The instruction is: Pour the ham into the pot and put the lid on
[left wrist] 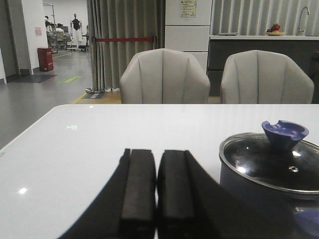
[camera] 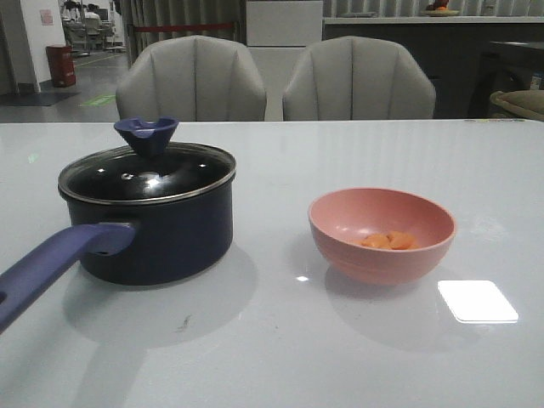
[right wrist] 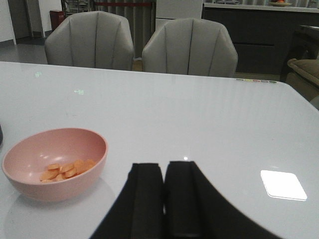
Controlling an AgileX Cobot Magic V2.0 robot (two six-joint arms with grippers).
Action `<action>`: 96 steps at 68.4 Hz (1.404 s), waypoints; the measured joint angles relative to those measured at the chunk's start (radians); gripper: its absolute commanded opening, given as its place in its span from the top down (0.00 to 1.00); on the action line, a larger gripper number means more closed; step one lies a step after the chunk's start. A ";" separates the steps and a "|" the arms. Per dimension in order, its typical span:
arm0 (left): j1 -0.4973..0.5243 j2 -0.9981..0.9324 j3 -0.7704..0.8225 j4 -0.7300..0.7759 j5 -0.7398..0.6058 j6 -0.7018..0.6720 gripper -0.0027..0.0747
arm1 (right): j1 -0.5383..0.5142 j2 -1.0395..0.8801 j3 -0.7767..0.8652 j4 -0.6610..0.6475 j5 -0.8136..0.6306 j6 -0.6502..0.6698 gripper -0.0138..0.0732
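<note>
White tabletop fills all three views, two grey chairs behind it. Only the wrist views show the grippers: the left gripper and right gripper, each with fingers slightly apart, holding nothing. Beside the left gripper stands the pot, the lid on it. The ham lies in the pink bowl, near the right gripper.
</note>
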 measured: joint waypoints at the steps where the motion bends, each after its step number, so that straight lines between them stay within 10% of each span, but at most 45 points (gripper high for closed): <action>1: 0.000 0.000 0.000 0.000 0.000 0.000 0.82 | 0.000 0.000 0.000 0.000 0.000 0.000 0.67; 56: 0.000 0.000 0.000 0.000 -0.005 0.000 0.82 | 0.000 0.000 0.000 0.000 0.004 0.000 0.67; 74: 0.000 0.000 -0.006 0.000 -0.277 0.000 0.82 | 0.000 0.000 0.000 0.000 0.004 0.000 0.67; 96: 0.000 0.108 -0.329 0.000 0.129 0.000 0.82 | 0.000 0.000 0.000 0.000 0.004 0.000 0.67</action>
